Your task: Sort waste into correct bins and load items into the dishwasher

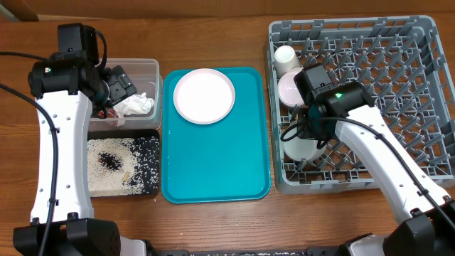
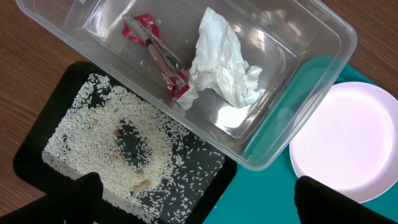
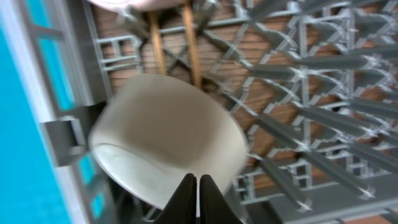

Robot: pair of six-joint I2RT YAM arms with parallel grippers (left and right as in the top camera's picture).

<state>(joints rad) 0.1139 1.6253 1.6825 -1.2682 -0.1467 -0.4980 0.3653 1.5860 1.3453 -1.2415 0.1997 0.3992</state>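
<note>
Right gripper (image 3: 198, 185), fingers pressed together, hung over a white bowl (image 3: 168, 130) in the dish rack (image 1: 341, 25); left gripper (image 2: 199, 190) gaped wide.

plate (image 1: 204, 95) white | serving tray (image 1: 213, 171) teal | rack (image 1: 320, 185) grey | wrapper (image 2: 163, 61) red | napkin (image 2: 221, 59) white | bowl (image 3: 168, 140) perhaps cream, blurred

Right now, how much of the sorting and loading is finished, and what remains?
Mostly done. The napkin and wrapper lie in the clear tub, the rice in the black tray. The cup, pink bowl, white bowl and chopsticks are in the dish rack. In hand: nothing; the left gripper open above the clear tub, the right gripper shut over the white bowl. Left: the plate on the teal tray.
</note>
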